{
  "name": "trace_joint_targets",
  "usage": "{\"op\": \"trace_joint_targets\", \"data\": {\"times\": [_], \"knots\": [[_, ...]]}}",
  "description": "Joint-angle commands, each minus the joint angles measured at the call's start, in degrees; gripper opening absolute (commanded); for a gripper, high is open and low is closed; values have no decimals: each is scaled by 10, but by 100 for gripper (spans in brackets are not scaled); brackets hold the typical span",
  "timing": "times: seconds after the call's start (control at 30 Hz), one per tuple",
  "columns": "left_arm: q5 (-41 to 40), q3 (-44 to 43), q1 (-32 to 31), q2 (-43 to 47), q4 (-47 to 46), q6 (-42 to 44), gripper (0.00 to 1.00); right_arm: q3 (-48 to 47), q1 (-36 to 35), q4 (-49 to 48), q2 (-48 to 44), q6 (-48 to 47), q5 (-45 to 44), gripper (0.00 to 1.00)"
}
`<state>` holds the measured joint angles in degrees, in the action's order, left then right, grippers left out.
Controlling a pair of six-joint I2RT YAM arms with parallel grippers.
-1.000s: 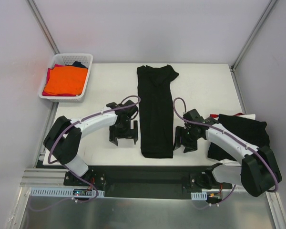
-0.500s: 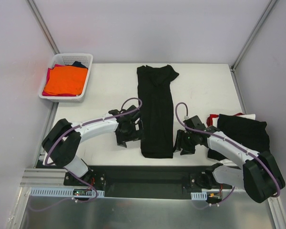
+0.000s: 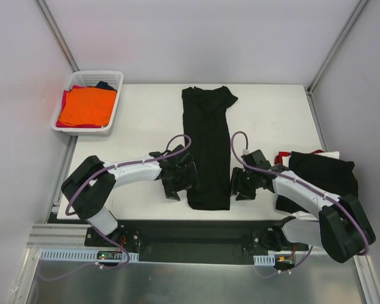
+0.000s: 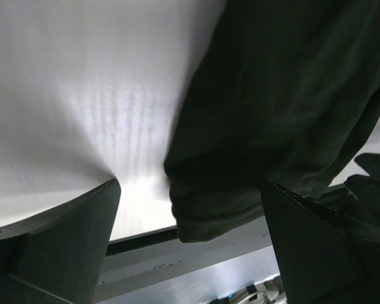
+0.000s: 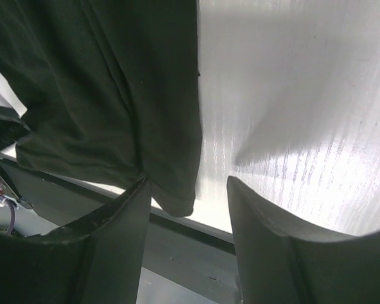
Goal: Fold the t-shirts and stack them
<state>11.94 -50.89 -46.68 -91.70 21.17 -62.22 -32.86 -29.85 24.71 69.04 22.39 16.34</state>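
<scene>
A black t-shirt (image 3: 208,145), folded into a long narrow strip, lies down the middle of the white table (image 3: 139,120). My left gripper (image 3: 181,180) sits low at the left side of its near end. In the left wrist view this gripper (image 4: 190,190) stands wide open, and the shirt's near left corner (image 4: 228,196) lies between the fingers. My right gripper (image 3: 243,184) is at the right side of the same end. Its jaws (image 5: 189,185) are open and straddle the near right corner of the shirt (image 5: 114,82), with bare table beside the right finger (image 5: 266,234).
A white lattice basket (image 3: 113,79) at the back left holds an orange t-shirt (image 3: 85,106) on top of red and dark ones. A pile of black shirts (image 3: 320,177) with red and white showing lies at the right edge. The table's near edge is just below both grippers.
Both grippers have moved inward to the shirt's near corners, the left from well clear of it. The right jaws have narrowed somewhat. The shirt has not moved.
</scene>
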Motion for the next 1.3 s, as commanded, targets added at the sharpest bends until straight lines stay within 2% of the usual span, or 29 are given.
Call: {"op": "trace_joint_targets", "data": {"times": [0.0, 0.33, 0.57, 0.6, 0.63, 0.73, 0.77, 1.03, 1.27], "knots": [[24, -17, -31, -11, -24, -18, 94, -2, -5, -21, 7, 17, 1, 54], [25, 15, -61, 7, -30, -33, 93, 21, -24, -48, 2, 42, -16, 54], [9, 54, -76, 35, -31, -54, 92, 50, -64, -78, -2, 77, -29, 54], [6, 56, -77, 35, -35, -57, 90, 52, -69, -81, 0, 81, -34, 54], [5, 62, -79, 32, -39, -59, 80, 54, -73, -88, 4, 84, -36, 54], [7, 74, -85, 20, -56, -66, 63, 57, -93, -100, 16, 98, -44, 54], [7, 75, -87, 16, -60, -67, 61, 58, -103, -103, 19, 102, -46, 53], [-1, 46, -86, 4, -61, -39, 62, 51, -129, -97, 25, 113, -63, 52], [-75, 18, -85, 20, 38, -15, 72, 34, -129, -71, 18, 102, -68, 52]]}}
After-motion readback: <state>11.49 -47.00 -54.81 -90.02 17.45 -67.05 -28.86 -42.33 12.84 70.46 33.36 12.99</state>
